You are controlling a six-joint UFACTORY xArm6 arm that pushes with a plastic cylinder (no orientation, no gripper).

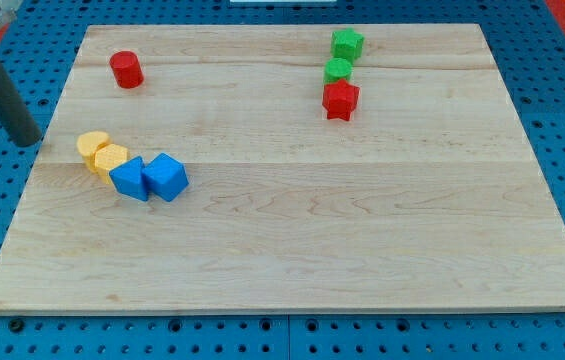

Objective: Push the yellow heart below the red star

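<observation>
Sitting at nine o'clock, the yellow heart (93,146) remains far from the red star (340,100) at one o'clock. My tip (26,138), clawless, grasps nothing, hovering left of it; everything remains.

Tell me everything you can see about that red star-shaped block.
The red star is a small, chunky, matte red block lying flat on the wooden board, toward the view's top right. Its points look blunt. A green block sits just above it, touching or nearly so. A green star is also near it, just beyond that block; my tip is far off at the view's left.
</observation>
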